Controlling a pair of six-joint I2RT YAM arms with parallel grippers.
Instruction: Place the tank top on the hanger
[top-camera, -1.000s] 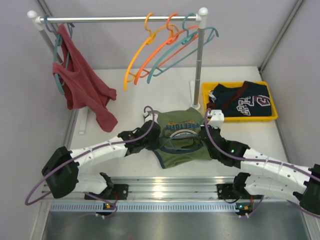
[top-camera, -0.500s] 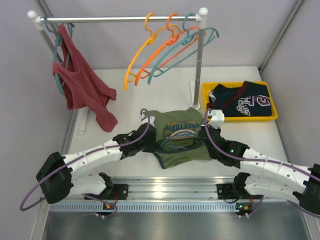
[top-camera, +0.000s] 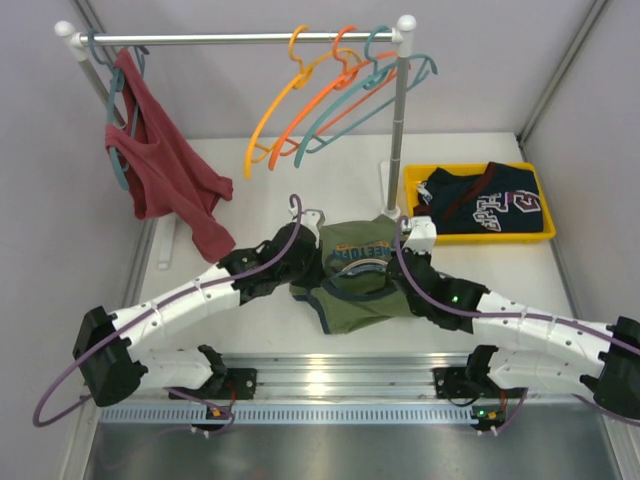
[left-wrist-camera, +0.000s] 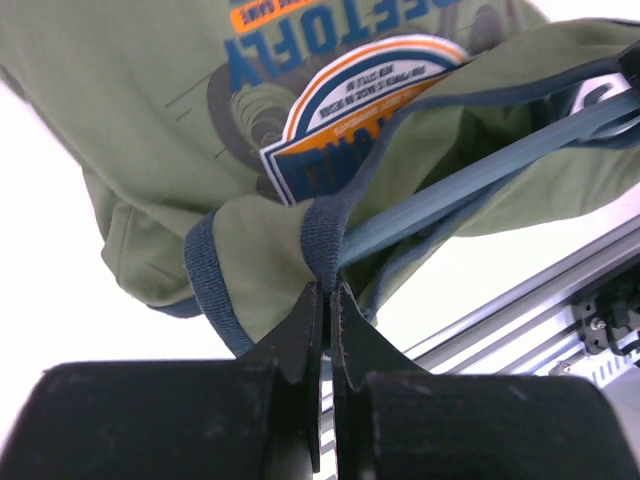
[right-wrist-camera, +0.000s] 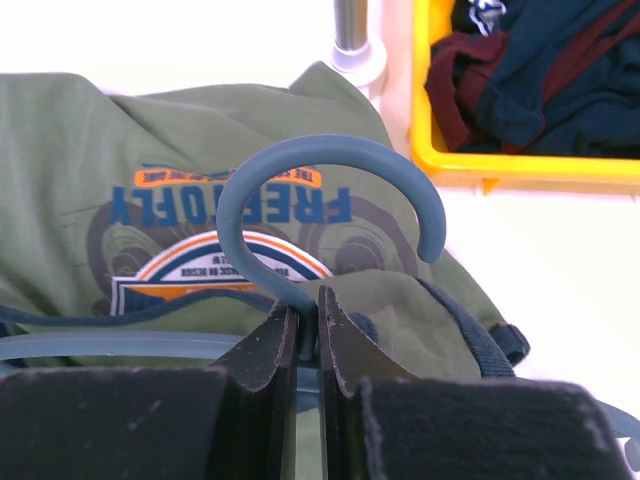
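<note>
Since the earlier frame the left pincer (left-wrist-camera: 327, 290) has risen while staying over much the same spot. It has dragged a fold of the top (top-camera: 362, 268) with it, so the green cloth now lies more bunched on that side. The top sits midway between the left and right edges, nearer the near edge than the far one, print facing up.

The left pincer is clamped shut on the top's dark trim band, with the cloth pinched right at its tips. One arm of the hanger (right-wrist-camera: 320, 150) runs out of that same opening, just beyond the tips. This grip looks meant to stretch the opening over the end of the hanger arm.

The right pincer (right-wrist-camera: 305, 312) is closed on the hanger's neck just under the hook, which stands up above the fingers. That hold seems meant to keep the hanger fixed while the cloth is pulled along it. Much of the hanger is in plain view. A yellow tray (top-camera: 480, 238) lies by the right edge, beside the top.
</note>
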